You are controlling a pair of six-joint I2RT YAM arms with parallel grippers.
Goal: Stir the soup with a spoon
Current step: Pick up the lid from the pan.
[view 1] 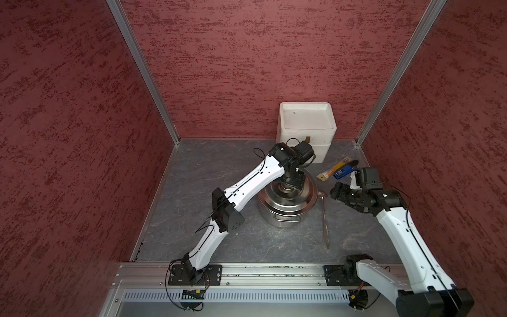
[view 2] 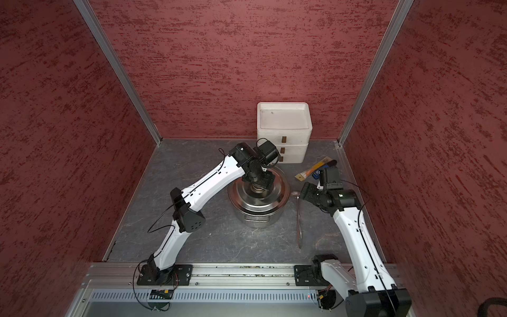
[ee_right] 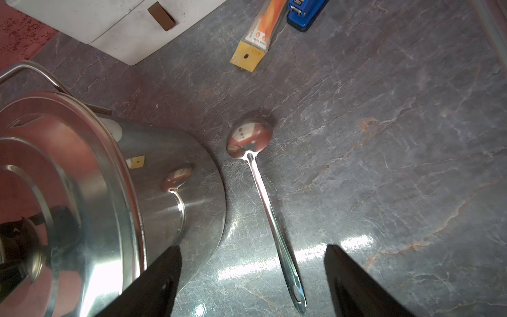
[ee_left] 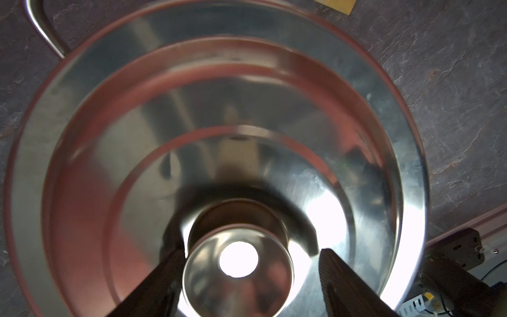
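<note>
Room: red mottled walls (view 1: pixel 247 68) close in on three sides of a grey marbled bench (view 1: pixel 241 241), and your two arms reach in from the near rail.
Left jaws: you have them pointing down over the pot, spread a little wider than the knob (ee_left: pixel 237 260) they straddle. One finger (ee_left: pixel 164 282) sits close against the knob's edge. The opposite finger (ee_left: pixel 348 282) stands clear of it with a visible gap, so nothing is clamped.
Lid: the round steel lid (view 1: pixel 299 201) lies directly beneath the left jaws, on top of the pot, and hides the inside from you.
Pot: the shiny stockpot (view 1: pixel 270 216) stands under the left jaws and off to one side of the right jaws. One loop handle faces the near rail.
Right jaws: you have them spread wide and holding nothing, raised above the bench.
Spoon: the long silver spoon (ee_right: pixel 267 208) lies flat on the bench below the right jaws and touches neither finger. In the right wrist view its handle runs up through the gap between them, with the bowl at the end farther from them. It lies just beside the pot's wall, which mirrors it.
Beyond the right jaws: past the spoon's bowl you see an orange-and-tan packet (ee_right: pixel 259 33) and a blue tool (ee_right: pixel 303 13) side by side.
Beyond the left jaws: a white box (view 1: pixel 306 126) stands against the back wall.
</note>
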